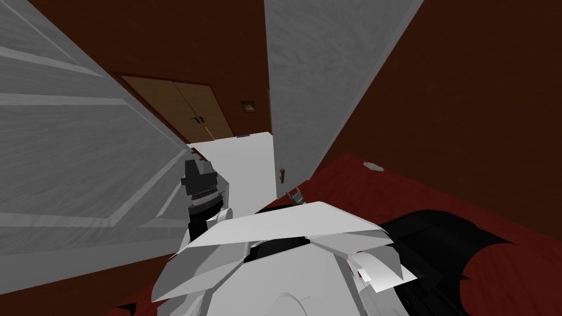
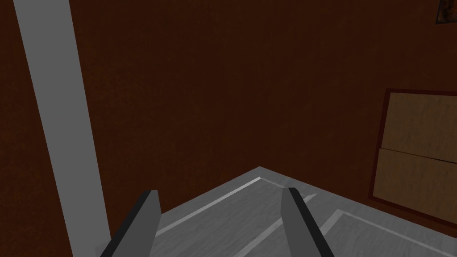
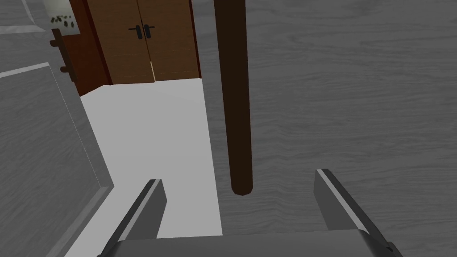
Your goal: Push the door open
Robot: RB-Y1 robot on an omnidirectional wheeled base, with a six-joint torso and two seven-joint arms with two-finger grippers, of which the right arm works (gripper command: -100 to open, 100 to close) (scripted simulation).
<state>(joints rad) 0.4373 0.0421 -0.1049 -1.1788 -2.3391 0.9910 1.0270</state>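
The grey panelled door (image 1: 82, 164) stands swung aside on my left, leaving a gap onto a white floor (image 1: 247, 164). My left gripper (image 1: 197, 167) is raised at the door's free edge. In the left wrist view its fingers (image 2: 219, 191) are open and hover over the door's panelled face (image 2: 250, 223), holding nothing. My right gripper (image 1: 294, 196) is low by the other grey door leaf. In the right wrist view it (image 3: 238, 176) is open and empty, near the lower end of a dark brown bar handle (image 3: 234, 89). The door (image 3: 40, 147), with a brown handle (image 3: 60, 55), lies to one side of it.
Brown double doors (image 1: 189, 112) with dark handles close off the far end of the white floor. Dark brown walls (image 1: 466, 99) rise on the right over a red floor (image 1: 417, 197). A small white object (image 1: 373, 165) lies on the red floor.
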